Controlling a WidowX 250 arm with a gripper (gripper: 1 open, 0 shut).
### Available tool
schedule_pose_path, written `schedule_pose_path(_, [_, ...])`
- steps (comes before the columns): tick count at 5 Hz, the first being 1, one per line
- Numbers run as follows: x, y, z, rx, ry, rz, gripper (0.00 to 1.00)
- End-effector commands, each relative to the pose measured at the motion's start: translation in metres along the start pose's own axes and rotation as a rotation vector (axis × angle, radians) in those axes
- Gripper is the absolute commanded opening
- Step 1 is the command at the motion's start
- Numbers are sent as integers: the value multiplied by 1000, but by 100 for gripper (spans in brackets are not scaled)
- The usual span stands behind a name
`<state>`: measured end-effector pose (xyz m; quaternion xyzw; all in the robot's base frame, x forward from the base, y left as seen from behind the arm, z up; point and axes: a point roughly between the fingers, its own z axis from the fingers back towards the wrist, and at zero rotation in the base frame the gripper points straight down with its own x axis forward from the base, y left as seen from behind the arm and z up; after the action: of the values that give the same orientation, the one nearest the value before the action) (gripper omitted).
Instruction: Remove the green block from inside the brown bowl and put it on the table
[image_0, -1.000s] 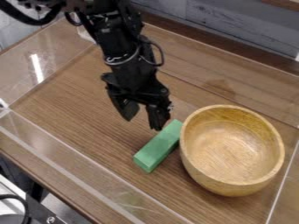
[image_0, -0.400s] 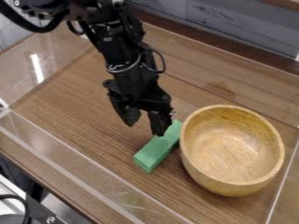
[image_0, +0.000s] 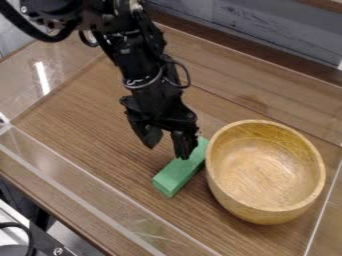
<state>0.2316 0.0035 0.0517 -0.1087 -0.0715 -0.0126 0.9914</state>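
The green block lies flat on the table, its right side close against the outer wall of the brown bowl. The bowl stands upright at the right and its inside is empty. My gripper points steeply down over the block's far end. Its black fingers stand open, the right one with its tip just above or at the block, the left one over bare wood to its left. Nothing is held.
Low clear acrylic walls border the table at the front and left. The black arm reaches in from the upper left. Bare wood lies left of and in front of the block.
The gripper has sunk slightly, down and to the right, closer to the block's far end. It stays open. Block and bowl have not moved.
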Motion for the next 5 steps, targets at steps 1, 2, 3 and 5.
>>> schedule_pose_path(1, [5,-2,1,-2,-26,-7,100])
schedule_pose_path(2, [6,-1,0,-5,-24,-4,100])
schedule_pose_path(3, [7,0,-2,-7,-22,-1,100])
schedule_pose_path(5, [8,2,-5,-11,-16,6,100])
